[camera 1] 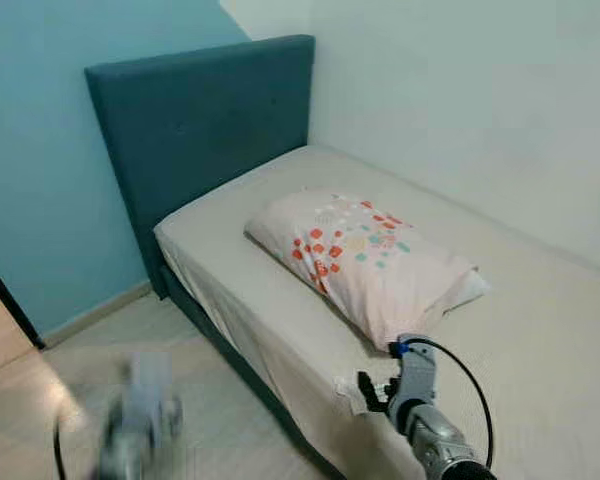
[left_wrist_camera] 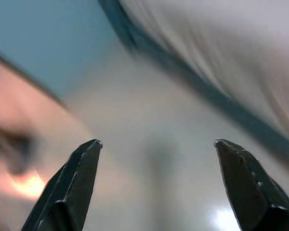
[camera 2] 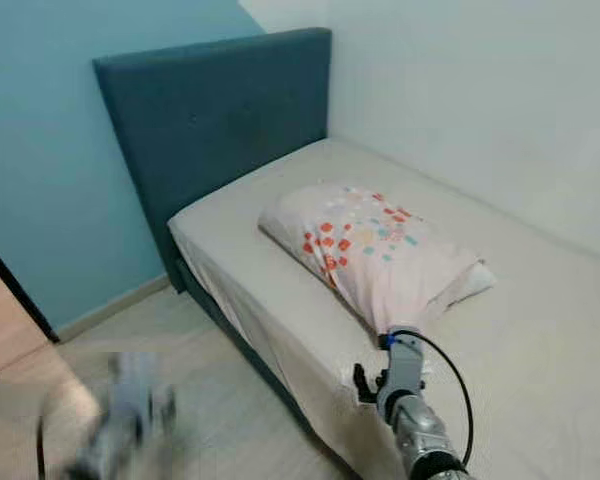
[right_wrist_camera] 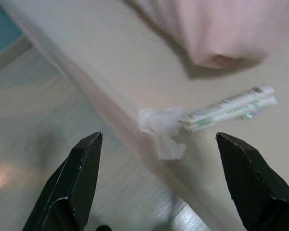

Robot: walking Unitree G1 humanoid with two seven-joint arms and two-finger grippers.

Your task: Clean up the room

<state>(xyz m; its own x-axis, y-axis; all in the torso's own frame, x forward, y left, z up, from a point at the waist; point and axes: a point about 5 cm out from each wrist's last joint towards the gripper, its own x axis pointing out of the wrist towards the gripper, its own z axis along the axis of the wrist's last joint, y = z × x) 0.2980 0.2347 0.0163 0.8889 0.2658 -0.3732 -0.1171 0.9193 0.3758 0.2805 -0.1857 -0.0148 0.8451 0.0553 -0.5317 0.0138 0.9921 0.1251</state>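
Trash lies at the bed's (camera 1: 540, 330) near edge: a crumpled white tissue (right_wrist_camera: 160, 126) touching a flattened, glossy printed wrapper (right_wrist_camera: 231, 107), just below the patterned pillow (camera 1: 365, 255). The right gripper (right_wrist_camera: 159, 180) hovers above them, fingers spread wide. The blurred left gripper (left_wrist_camera: 156, 185) gapes over pale wooden floor (camera 1: 210, 410).

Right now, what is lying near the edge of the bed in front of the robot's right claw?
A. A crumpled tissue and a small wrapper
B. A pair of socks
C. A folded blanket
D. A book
A: the right claw, fingers spread, looks at a crumpled white tissue touching a small wrapper on the bed, below the pillow.
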